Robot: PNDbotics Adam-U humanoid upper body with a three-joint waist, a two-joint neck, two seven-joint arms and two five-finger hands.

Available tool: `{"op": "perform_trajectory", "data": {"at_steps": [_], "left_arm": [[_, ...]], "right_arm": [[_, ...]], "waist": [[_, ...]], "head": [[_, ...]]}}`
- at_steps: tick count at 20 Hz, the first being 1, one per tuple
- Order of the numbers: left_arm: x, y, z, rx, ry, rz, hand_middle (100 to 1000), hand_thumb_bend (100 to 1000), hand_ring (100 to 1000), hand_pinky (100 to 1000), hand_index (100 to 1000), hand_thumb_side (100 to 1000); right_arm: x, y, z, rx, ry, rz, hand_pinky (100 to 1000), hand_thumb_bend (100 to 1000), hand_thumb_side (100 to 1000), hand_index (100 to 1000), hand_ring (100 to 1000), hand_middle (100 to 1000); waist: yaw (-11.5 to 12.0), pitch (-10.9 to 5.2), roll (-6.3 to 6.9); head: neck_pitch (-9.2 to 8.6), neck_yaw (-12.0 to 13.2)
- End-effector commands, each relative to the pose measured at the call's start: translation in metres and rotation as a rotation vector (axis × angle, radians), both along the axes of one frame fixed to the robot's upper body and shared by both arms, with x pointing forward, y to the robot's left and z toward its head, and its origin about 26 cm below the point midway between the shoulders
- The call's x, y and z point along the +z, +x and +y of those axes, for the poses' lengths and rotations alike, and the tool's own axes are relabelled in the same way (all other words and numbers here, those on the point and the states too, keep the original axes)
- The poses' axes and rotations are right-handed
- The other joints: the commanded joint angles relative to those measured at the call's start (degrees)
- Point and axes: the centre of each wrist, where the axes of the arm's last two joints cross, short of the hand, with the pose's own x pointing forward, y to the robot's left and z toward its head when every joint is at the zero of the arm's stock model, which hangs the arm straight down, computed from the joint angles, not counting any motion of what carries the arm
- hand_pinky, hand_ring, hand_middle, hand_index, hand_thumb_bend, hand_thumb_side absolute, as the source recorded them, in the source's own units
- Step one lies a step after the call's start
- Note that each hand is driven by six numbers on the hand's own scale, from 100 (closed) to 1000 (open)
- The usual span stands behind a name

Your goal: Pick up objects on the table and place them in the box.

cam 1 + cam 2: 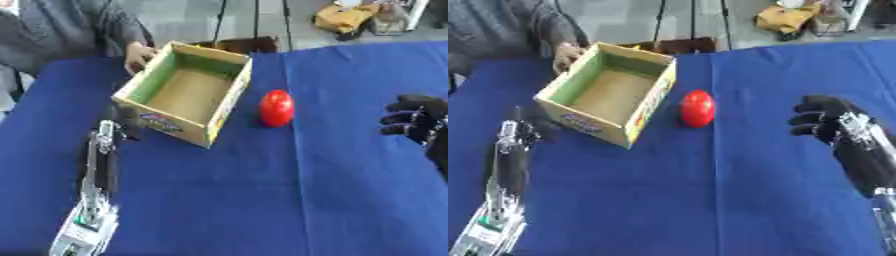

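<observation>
Right hand hung above the blue tablecloth at the right side, black fingers curled inward, nothing in them, well apart from the red object. Left hand reached up along the left side, close against the near left corner of the box; too blurred and dark to tell how its fingers stood. Between the two hands, nearer the box, stood a red rounded object on the cloth, just beside the box's right wall, not touching it. Cardboard box sat open-topped and turned askew on the far left part of the table, green along one inner wall, printed label on its near outer face, nothing inside. At the far left corner of the box, a person's bare hand rested against the rim.
</observation>
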Motion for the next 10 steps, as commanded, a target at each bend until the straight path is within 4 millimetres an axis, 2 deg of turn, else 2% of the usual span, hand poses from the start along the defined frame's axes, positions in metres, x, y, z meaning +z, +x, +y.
{"op": "perform_trajectory", "data": {"at_steps": [1, 10], "left_arm": [[0.0047, 0.0007, 0.0020, -0.019, 0.003, -0.015, 591, 368, 557, 493, 689, 1000], [0.0048, 0.0008, 0.0023, -0.039, 0.008, -0.013, 591, 359, 558, 492, 690, 1000]], "right_arm": [[0.0110, -0.0009, -0.0027, -0.001, -0.017, -0.035, 693, 118, 732, 807, 710, 701], [0.0111, -0.0009, -0.0026, 0.000, -0.018, -0.035, 693, 117, 732, 807, 710, 701]], "waist": [[0.1, -0.53, -0.23], [0.2, -0.53, -0.27]], "head": [[-0.69, 0.0], [-0.71, 0.0]]}}
